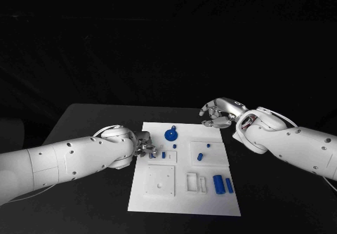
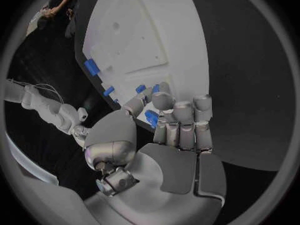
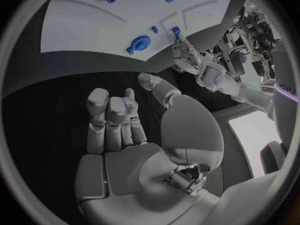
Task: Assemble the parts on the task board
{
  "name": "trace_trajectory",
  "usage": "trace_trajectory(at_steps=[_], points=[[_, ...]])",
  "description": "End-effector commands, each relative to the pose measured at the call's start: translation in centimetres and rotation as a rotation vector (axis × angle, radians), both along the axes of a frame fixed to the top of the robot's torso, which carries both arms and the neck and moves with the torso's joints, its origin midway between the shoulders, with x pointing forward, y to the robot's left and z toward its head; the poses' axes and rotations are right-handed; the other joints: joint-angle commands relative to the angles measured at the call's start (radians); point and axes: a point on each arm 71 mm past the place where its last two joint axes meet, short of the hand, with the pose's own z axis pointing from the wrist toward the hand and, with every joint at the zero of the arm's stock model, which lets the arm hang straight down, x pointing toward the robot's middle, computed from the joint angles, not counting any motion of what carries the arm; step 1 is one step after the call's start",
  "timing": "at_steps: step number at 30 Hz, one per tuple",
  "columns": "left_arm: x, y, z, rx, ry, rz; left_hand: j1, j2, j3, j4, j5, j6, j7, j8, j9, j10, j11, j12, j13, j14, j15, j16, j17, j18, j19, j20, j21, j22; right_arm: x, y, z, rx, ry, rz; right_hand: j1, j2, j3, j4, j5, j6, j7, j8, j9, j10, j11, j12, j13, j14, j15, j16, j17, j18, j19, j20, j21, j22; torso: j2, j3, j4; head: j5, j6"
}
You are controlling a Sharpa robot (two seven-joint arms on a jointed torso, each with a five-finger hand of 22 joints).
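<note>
The white task board (image 1: 184, 202) lies in the middle of the black table. My left hand (image 1: 142, 147) is at the board's left edge, and its thumb and fingers pinch a small blue part (image 2: 151, 118), which is also visible in the head view (image 1: 152, 156). A blue peg (image 1: 163, 155) stands just beside it. A round blue gear-like part (image 1: 171, 134) sits near the far edge, with an oblong blue part (image 1: 199, 157) to its right. My right hand (image 1: 219, 114) hovers over the table off the board's far right corner, fingers apart and holding nothing (image 3: 115, 122).
Two blue cylinders (image 1: 223, 184) lie side by side at the board's near right. A white square block (image 1: 160, 179) and a narrow white frame (image 1: 192, 181) are raised on the board's near half. Black table surrounds the board on all sides.
</note>
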Motion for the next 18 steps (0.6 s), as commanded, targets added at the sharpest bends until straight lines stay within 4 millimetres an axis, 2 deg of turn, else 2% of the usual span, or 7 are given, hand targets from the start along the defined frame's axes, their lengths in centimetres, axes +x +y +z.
trace_trajectory(at_steps=[1, 3, 10, 12, 13, 15, 18], points=[[-0.57, -0.37, -1.0, 0.027, 0.053, -0.025, -0.005, 0.008, 0.038, 0.047, -0.004, 0.096, -0.052, 0.003, 0.001, 0.026, -0.039, 0.006, 0.001, 0.055, -0.062, 0.004, 0.002, 0.014, 0.006, -0.147, 0.004, 0.002, -0.05, 0.1, -0.05, -0.01, 0.004, 0.009, 0.006, -0.004, -0.001, 0.002, 0.005, -0.002, 0.005, 0.001, 0.001, -0.004, -0.003, 0.004, -0.002, 0.004, -0.004, -0.006, 0.001, 0.062, 0.001, -0.007, -0.006, 0.015, 0.0, 0.0, 0.0001, -0.001, 0.0], [-0.55, -0.4, -1.01, 0.027, 0.053, -0.026, -0.009, 0.006, 0.035, 0.05, -0.008, 0.097, -0.052, 0.004, 0.0, 0.027, -0.039, 0.008, 0.002, 0.055, -0.061, 0.006, 0.002, 0.014, 0.006, -0.147, 0.004, 0.002, -0.04, 0.1, -0.05, -0.01, 0.004, 0.009, 0.006, -0.004, -0.001, 0.002, 0.005, -0.002, 0.005, 0.001, 0.001, -0.004, -0.003, 0.004, -0.002, 0.004, -0.004, -0.006, 0.001, 0.062, 0.001, -0.007, -0.006, 0.015, 0.0, -0.0002, -0.0001, -0.001, 0.0], [-0.41, -0.52, -0.97, 0.022, 0.046, -0.023, -0.012, -0.013, 0.032, 0.069, -0.083, 0.103, -0.055, 0.014, 0.001, 0.022, -0.041, 0.016, 0.0, 0.051, -0.062, 0.008, 0.001, 0.017, 0.006, -0.147, 0.004, 0.005, -0.05, 0.07, -0.05, -0.01, 0.004, 0.009, 0.006, -0.004, -0.001, 0.002, 0.006, -0.002, 0.005, 0.002, 0.001, -0.004, -0.003, 0.004, -0.002, 0.004, -0.004, -0.006, 0.001, 0.062, 0.001, -0.007, -0.006, 0.015, 0.0, -0.0007, -0.0002, -0.003, 0.001], [-0.37, -0.5, -0.96, 0.022, 0.044, -0.02, -0.009, -0.022, 0.033, 0.079, -0.117, 0.101, -0.055, 0.016, 0.001, 0.02, -0.041, 0.018, -0.002, 0.05, -0.062, 0.008, 0.0, 0.018, 0.006, -0.148, 0.003, 0.006, -0.05, 0.06, -0.05, -0.01, 0.004, 0.008, 0.006, -0.004, -0.001, 0.002, 0.006, -0.002, 0.005, 0.002, 0.001, -0.004, -0.003, 0.004, -0.002, 0.004, -0.004, -0.006, 0.001, 0.062, 0.001, -0.007, -0.006, 0.015, 0.001, -0.0007, -0.0001, -0.003, 0.001], [-0.35, -0.48, -0.95, 0.021, 0.042, -0.018, -0.014, -0.036, 0.028, 0.097, -0.194, 0.099, -0.056, 0.017, 0.002, 0.02, -0.04, 0.019, -0.003, 0.049, -0.063, 0.007, -0.001, 0.019, 0.006, -0.147, 0.002, 0.006, -0.05, 0.06, -0.05, -0.01, 0.004, 0.008, 0.007, -0.004, -0.001, 0.002, 0.006, -0.002, 0.005, 0.002, 0.001, -0.004, -0.003, 0.004, -0.002, 0.004, -0.004, -0.006, 0.001, 0.062, 0.001, -0.007, -0.006, 0.015, 0.001, -0.0007, 0.0, -0.004, 0.001], [-0.31, -0.46, -0.93, 0.02, 0.039, -0.016, -0.019, -0.068, 0.022, 0.111, -0.241, 0.097, -0.054, 0.018, 0.002, 0.018, -0.041, 0.02, -0.005, 0.049, -0.063, 0.007, -0.002, 0.019, 0.005, -0.147, 0.001, 0.006, -0.06, 0.06, -0.04, -0.01, 0.004, 0.009, 0.007, -0.004, -0.001, 0.002, 0.007, -0.002, 0.005, 0.002, 0.001, -0.004, -0.003, 0.004, -0.002, 0.004, -0.004, -0.006, 0.001, 0.062, 0.001, -0.007, -0.006, 0.015, 0.001, -0.0007, -0.0001, -0.005, 0.001], [-0.29, -0.43, -0.94, 0.021, 0.038, -0.016, -0.019, -0.083, 0.019, 0.124, -0.246, 0.096, -0.055, 0.019, 0.002, 0.018, -0.041, 0.02, -0.006, 0.048, -0.064, 0.007, -0.002, 0.021, 0.006, -0.148, 0.001, 0.007, -0.05, 0.04, -0.05, -0.01, 0.004, 0.008, 0.007, -0.004, -0.001, 0.002, 0.007, -0.002, 0.005, 0.002, 0.001, -0.004, -0.003, 0.004, -0.002, 0.004, -0.004, -0.006, 0.001, 0.062, 0.001, -0.007, -0.006, 0.015, 0.0, -0.0007, 0.0004, -0.005, 0.001]])
